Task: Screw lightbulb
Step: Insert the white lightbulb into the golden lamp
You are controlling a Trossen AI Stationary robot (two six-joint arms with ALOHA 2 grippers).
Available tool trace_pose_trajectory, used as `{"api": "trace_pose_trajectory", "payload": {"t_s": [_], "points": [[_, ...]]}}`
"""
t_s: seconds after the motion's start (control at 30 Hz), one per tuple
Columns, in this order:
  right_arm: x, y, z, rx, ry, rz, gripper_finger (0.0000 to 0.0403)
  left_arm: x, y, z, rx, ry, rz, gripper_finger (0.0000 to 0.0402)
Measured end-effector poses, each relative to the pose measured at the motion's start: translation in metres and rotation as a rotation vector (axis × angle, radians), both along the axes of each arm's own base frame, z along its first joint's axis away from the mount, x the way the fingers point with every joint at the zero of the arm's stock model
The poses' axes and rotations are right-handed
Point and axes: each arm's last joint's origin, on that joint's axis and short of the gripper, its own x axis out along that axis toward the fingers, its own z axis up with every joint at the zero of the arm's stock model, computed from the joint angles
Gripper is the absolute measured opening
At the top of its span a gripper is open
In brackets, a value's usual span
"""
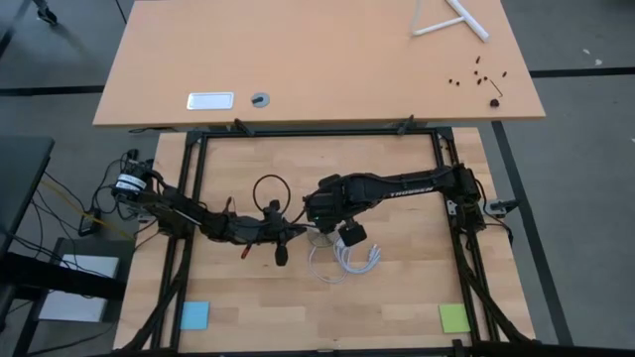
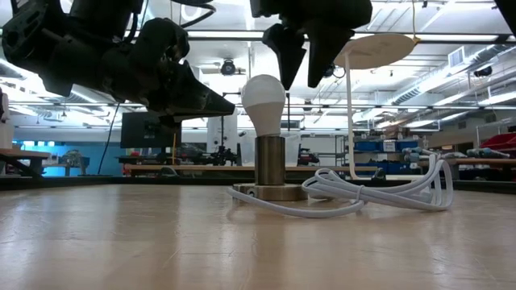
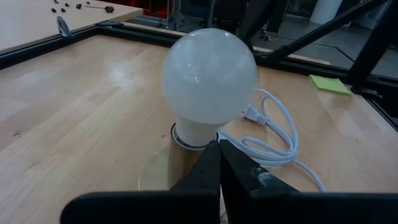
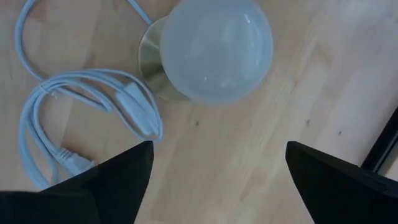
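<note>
Since the lightbulb (image 2: 264,103) stands upright in its socket (image 2: 270,171), little seems left; the right gripper (image 2: 308,60) hovers spread above, the left gripper (image 3: 220,163) pinched empty beside.

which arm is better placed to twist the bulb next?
Probably right. Right claw hangs open just above the lightbulb, which stands in the socket. Left claw is shut beside it.

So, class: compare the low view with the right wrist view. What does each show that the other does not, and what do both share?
Only the low view shows the left gripper, shut, beside the lightbulb, and the bulb standing upright in its socket.
Only the right wrist view shows the cord's plug from above.
Both share the bulb, the white cord and the open right gripper above the bulb.
</note>
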Motion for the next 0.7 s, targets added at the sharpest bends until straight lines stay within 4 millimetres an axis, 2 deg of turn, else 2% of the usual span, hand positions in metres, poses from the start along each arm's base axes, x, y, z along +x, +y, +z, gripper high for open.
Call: {"api": "trace_pose_trajectory", "payload": {"t_s": [0.13, 0.27, 0.4, 0.7], "points": [[-0.001, -0.004, 0.003, 0.001, -0.002, -0.011, 0.0355, 0.0, 0.0, 0.0, 0.0, 0.0, 0.0, 0.0004], [-0.006, -0.013, 0.008, 0.003, 0.003, -0.051, 0.0309, 0.0, 0.0, 0.0, -0.003, 0.0, 0.001, 0.0004], [-0.014, -0.019, 0.017, 0.013, 0.0, -0.094, 0.0233, 0.0, 0.001, 0.0, 0.001, 0.0, 0.012, 0.0004], [-0.028, -0.036, 0.037, 0.059, -0.09, -0.153, 0.0031, 0.0, 0.003, -0.001, 0.01, 0.006, 0.045, 0.0004]]}}
